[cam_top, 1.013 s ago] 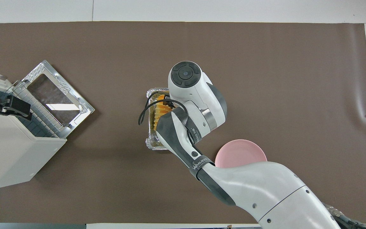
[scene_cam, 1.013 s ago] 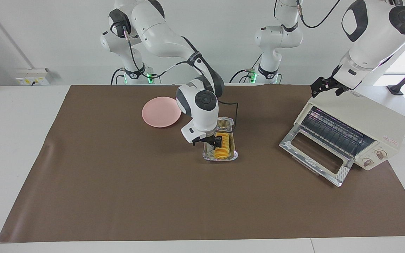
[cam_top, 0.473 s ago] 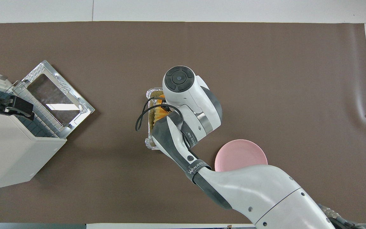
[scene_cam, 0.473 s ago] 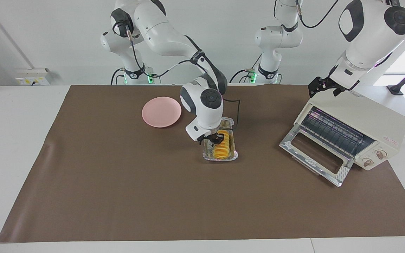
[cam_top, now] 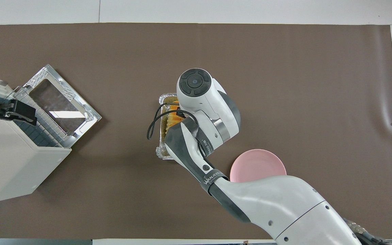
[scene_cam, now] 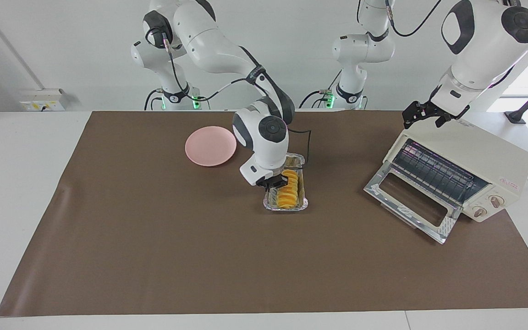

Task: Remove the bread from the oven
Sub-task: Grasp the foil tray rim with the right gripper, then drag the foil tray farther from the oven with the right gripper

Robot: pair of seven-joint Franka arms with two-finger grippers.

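The bread (scene_cam: 288, 189) lies in a silver foil tray (scene_cam: 301, 203) on the brown mat of the counter (scene_cam: 154, 256), well apart from the oven (scene_cam: 468, 162) and a little farther from the robots than the pink plate (scene_cam: 210, 145). The oven stands at the left arm's end of the counter, its glass door dropped open and its wire rack bare, so the loaf is already out of it.

The right claw (scene_cam: 277, 182) is down at the loaf, near the middle of its length, with its dark fingers against the ridged top. Whether they have closed on the bread I cannot tell from either view; in the overhead view the wrist covers them.

The loaf looks light and soft, a row of crosswise segments that would probably give under a hard squeeze or part at a groove. A hold across its narrow width, near the middle of its length, seems the safest, so that neither end droops. The foil tray is thin and light too; it may well ride up with the loaf if the bread sticks, and its walls leave little room for the fingers along the sides.

The left claw (scene_cam: 422, 113) waits over the top edge of the oven, above the open mouth; its fingers are wide open.
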